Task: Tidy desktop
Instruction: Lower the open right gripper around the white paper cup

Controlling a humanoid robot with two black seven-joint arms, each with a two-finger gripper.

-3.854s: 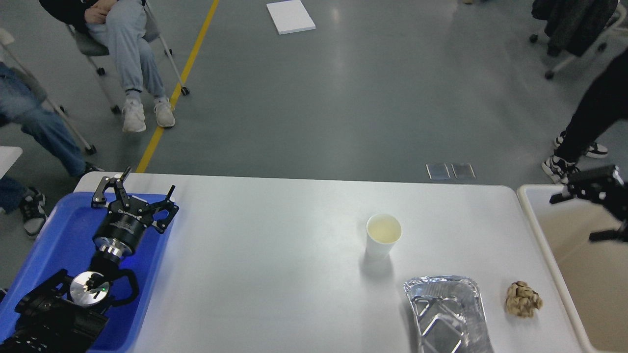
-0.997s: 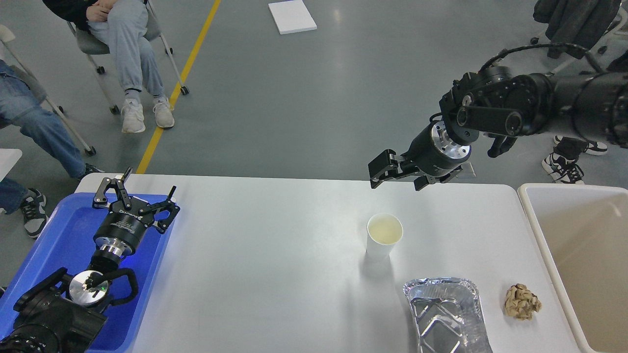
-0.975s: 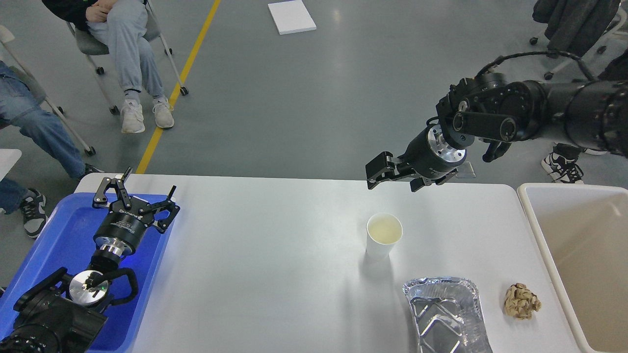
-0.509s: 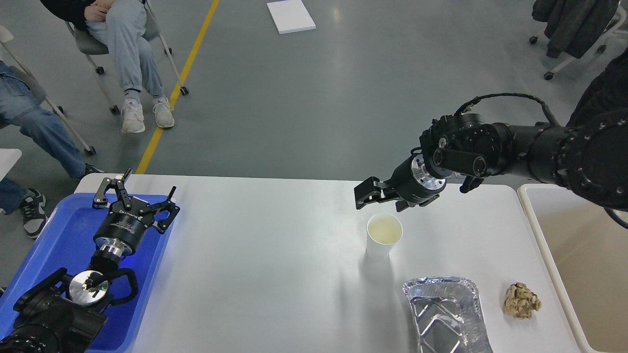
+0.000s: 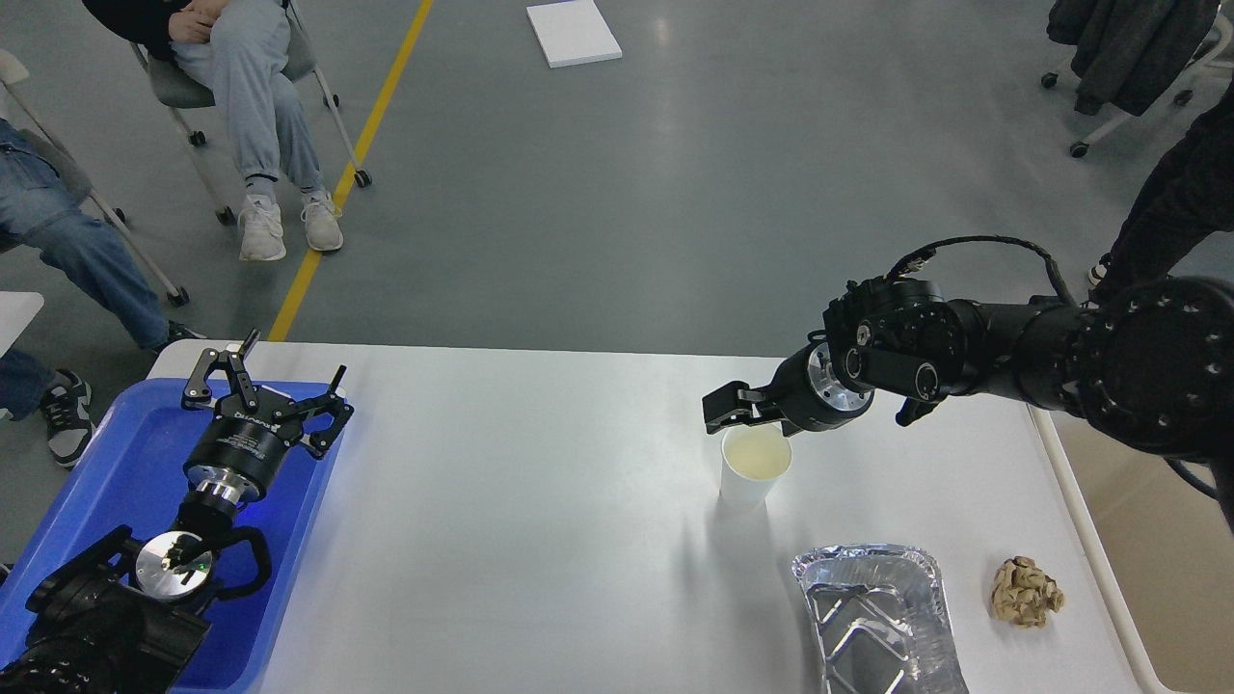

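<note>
The right arm has come in from the right edge of the frame, and the right gripper (image 5: 725, 409) now sits just behind the far rim of the paper cup (image 5: 754, 467); contact cannot be confirmed. Its fingers are seen dark and nearly edge-on, so whether they stand apart or together cannot be told. The left gripper (image 5: 265, 376) is unchanged at centre left, fingers spread wide and empty, above the blue tray (image 5: 106, 453). The desktop (image 5: 540, 520) fills the lower centre of the frame; its near edge is cut off at the bottom border. The cream bin (image 5: 1142, 578) at lower right is hidden only at its far end behind the right arm, and no contents can be seen. The foil tray (image 5: 882, 607) at lower right is cropped by the bottom border and shows only bare foil inside. The paper cup stands upright and looks pale yellowish inside. A crumpled brown wad (image 5: 1027, 591) lies between the foil tray and the bin.
</note>
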